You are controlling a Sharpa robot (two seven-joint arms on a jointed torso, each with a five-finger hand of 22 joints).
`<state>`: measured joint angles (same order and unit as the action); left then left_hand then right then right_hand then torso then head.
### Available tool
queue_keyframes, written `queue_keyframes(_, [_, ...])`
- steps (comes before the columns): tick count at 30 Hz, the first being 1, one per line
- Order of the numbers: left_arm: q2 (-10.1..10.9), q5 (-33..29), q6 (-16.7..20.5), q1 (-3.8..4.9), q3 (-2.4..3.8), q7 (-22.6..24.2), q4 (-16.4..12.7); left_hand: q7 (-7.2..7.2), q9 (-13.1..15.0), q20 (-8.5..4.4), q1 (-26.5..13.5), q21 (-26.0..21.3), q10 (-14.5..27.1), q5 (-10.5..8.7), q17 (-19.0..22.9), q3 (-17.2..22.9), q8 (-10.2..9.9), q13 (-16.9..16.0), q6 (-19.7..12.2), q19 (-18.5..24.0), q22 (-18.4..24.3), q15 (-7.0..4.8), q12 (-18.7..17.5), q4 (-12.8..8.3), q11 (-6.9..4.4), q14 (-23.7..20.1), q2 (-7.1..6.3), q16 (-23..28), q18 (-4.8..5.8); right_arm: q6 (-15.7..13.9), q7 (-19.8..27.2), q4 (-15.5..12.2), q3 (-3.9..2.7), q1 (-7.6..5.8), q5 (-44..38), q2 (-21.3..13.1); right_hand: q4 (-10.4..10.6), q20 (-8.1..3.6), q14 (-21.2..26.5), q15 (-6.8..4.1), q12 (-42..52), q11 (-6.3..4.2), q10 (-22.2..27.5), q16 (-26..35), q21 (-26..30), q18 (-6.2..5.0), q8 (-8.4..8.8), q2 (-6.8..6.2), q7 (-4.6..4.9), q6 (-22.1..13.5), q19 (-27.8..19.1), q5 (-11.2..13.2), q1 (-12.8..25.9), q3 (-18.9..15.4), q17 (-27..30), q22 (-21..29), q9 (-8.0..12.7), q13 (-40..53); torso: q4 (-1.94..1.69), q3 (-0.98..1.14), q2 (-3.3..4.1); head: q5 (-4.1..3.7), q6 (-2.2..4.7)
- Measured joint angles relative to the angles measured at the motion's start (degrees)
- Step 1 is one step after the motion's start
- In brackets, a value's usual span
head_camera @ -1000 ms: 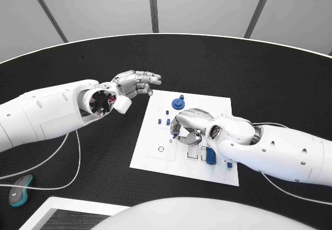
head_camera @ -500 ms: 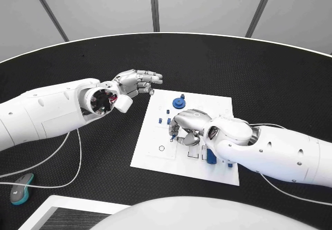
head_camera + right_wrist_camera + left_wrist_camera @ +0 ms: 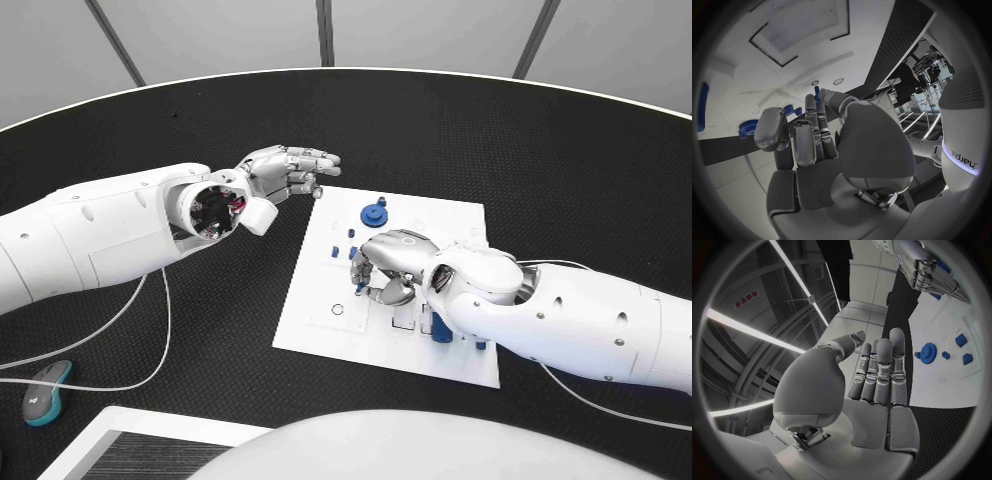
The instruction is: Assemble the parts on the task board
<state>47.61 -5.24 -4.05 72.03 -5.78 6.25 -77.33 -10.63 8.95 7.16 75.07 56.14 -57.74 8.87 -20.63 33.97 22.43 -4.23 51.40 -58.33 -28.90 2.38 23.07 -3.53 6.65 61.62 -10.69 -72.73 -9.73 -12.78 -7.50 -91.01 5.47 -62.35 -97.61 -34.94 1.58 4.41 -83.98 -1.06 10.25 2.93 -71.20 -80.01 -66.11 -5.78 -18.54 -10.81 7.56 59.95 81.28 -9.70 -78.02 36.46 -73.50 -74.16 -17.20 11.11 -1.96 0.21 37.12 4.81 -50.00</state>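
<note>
Black, textured table [image 3: 476, 130] with a rounded far edge fills the head view; grey wall panels stand behind it. Two white arms enter from either side, the left arm [image 3: 87, 240] from the picture's left, the right arm [image 3: 591, 325] from its right.

Task board [image 3: 325, 330], a white rectangular plate, lies at the middle of the table, slightly turned. Its far half carries a round blue gear-like part [image 3: 374, 214] with a knob, standing near the far edge, and several small blue parts [image 3: 340, 251] set just nearer than it. A taller blue cylinder part [image 3: 440, 327] stands near the board's near right corner, beside the right forearm, next to a row of pale slots. A small ring-shaped mark [image 3: 338, 310] shows on the board's near left part.

Right hand [image 3: 389, 265] hovers low over the board's centre, fingers curled downward. In the right wrist view the thumb and one fingertip pinch a small blue pin [image 3: 816, 93], held upright above the board; the remaining fingers lie close together beside it.

Left hand [image 3: 286, 172] hangs above the bare table just off the board's far left corner, apart from every part. In the left wrist view its fingers [image 3: 879, 372] lie side by side and bent in toward the palm, the thumb drawn alongside, with nothing between them.

Grey-and-teal object [image 3: 43, 392] rests on the table near the left edge, with a white cable [image 3: 156, 330] looping past it.
</note>
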Motion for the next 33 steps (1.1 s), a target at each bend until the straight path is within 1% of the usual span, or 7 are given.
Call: queue_keyframes(33, [-0.01, 0.02, -0.23, 0.01, 0.00, -0.24, 0.01, 0.00, -0.05, 0.00, 0.00, 0.00, 0.00, 0.00, 0.04, 0.02, 0.00, 0.00, 0.00, 0.00, 0.03, 0.00, 0.00, -0.01, 0.00, 0.00, 0.00, 0.00, 0.00, 1.25, -0.19, 1.70, 0.10, 0.23, 0.00, 0.92, 0.00, 0.00, 0.00, 0.00, 0.00, 0.00, 0.00, 0.00, 0.00, 0.00, 0.02, -0.01, 0.00, 0.00, 0.00, 0.00, -0.01, 0.00, -0.01, 0.00, -0.03, -0.01, 0.04, 0.01, 0.01, 0.20, 0.00])
